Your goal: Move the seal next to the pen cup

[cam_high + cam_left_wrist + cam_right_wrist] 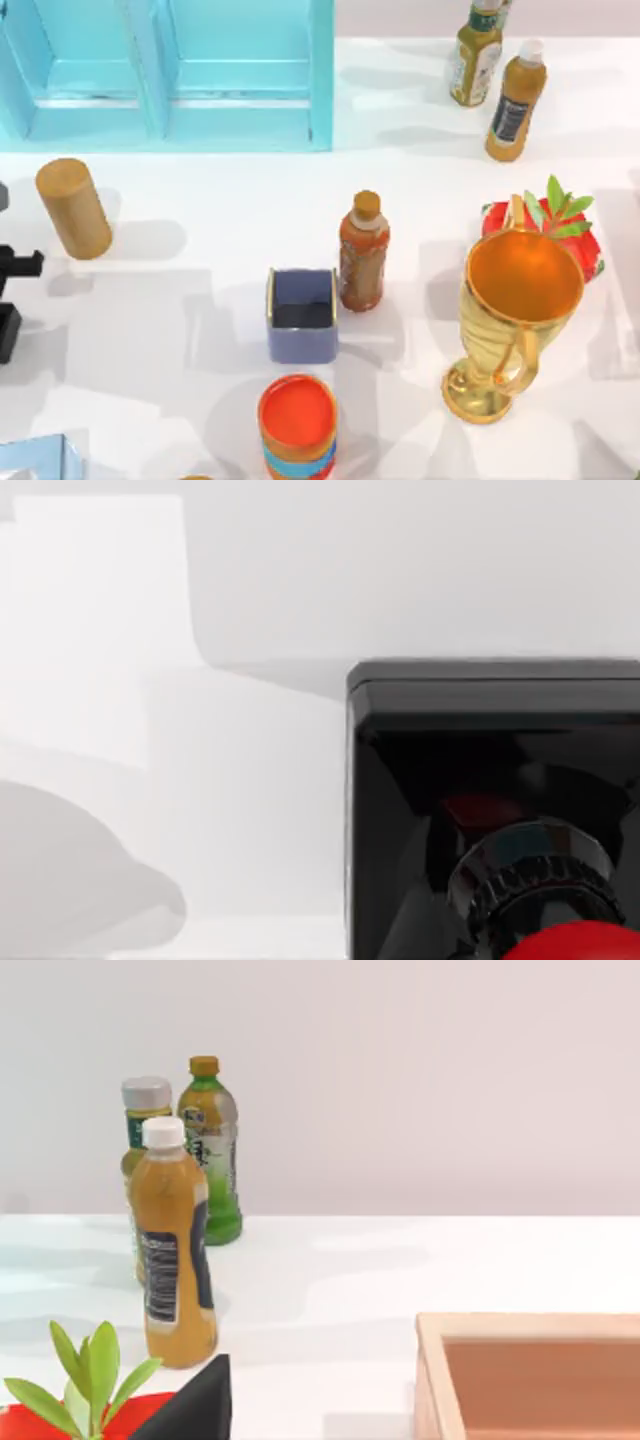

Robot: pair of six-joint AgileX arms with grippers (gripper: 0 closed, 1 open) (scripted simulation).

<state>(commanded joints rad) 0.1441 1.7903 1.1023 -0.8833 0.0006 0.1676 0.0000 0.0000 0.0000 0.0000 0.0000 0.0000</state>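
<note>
The seal [490, 810] looms very close in the left wrist view, a black square block with a glossy red knob on a dark ribbed neck. Black parts of my left gripper [12, 300] poke in at the top view's left edge, level with the pen cup. The pen cup [302, 315] is a square slate-blue box with a pale rim and dark inside, standing at the table's middle, well to the right of that gripper.
A brown bottle [363, 250] stands just right of the pen cup, and a round orange cup [297, 425] stands in front of it. Further off are a tan cylinder [74, 208], a gold trophy [510, 320], a strawberry [560, 235], back-right bottles [515, 100], a blue cabinet [165, 75] and a wooden box [530, 1375].
</note>
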